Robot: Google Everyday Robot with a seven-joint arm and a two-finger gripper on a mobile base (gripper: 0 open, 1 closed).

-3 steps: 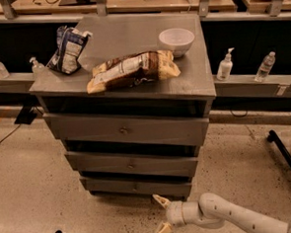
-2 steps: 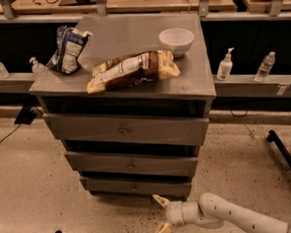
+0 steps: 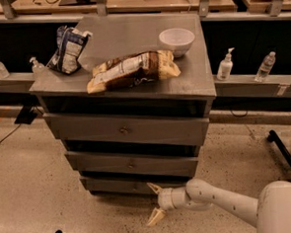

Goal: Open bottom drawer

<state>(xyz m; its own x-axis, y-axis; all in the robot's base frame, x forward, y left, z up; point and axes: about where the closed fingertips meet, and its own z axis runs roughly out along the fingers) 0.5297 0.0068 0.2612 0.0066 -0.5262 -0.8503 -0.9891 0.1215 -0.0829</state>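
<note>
Three drawer fronts in this grey cabinet (image 3: 201,88), and the bottom drawer (image 3: 107,183) is the narrowest, shallowest one, sitting right down by the floor (image 3: 36,194), tucked back under the middle drawer (image 3: 99,161). It looks shut or close to it. Its front runs left to right across the view, so I'd say it has to slide out toward the camera. Honestly I can't pick out its little knob; if it sits in the middle like the ones above, it'd be around the centre of the front, close to where the claw is. The gripper (image 3: 154,203) is low down, just in front of the drawer and a bit right of its centre, hanging off the white arm (image 3: 224,200) that reaches in from the lower right. So the drawer lies up and to the left of it, and further back. Its jaws are spread wide, one above the other: the upper fingertip (image 3: 152,188) pokes up near the lower edge of the drawer front, maybe touching it, can't say for sure, and the lower finger (image 3: 154,217) points down at the floor. It's holding nothing. My guess is the opening needs to come up and in around the knob before any pulling happens, otherwise it'll just close on air under the drawer's edge.
</note>
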